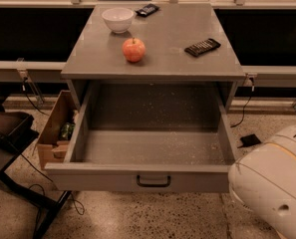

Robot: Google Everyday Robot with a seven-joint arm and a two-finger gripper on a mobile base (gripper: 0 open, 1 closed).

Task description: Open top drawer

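Observation:
The top drawer (152,148) of the grey cabinet stands pulled far out toward me. Its grey speckled inside is bare and its small black bar handle (153,181) sits at the centre of the front. No other drawers show. A white rounded part of my arm (274,183) fills the lower right corner, to the right of the drawer front. My gripper itself is out of view.
On the cabinet top (162,59) lie a red apple (133,49), a white bowl (117,19), a black remote (202,47) and a dark packet (147,9). A cardboard box (55,131) sits on the floor left of the drawer. A dark stand (8,148) is at the far left.

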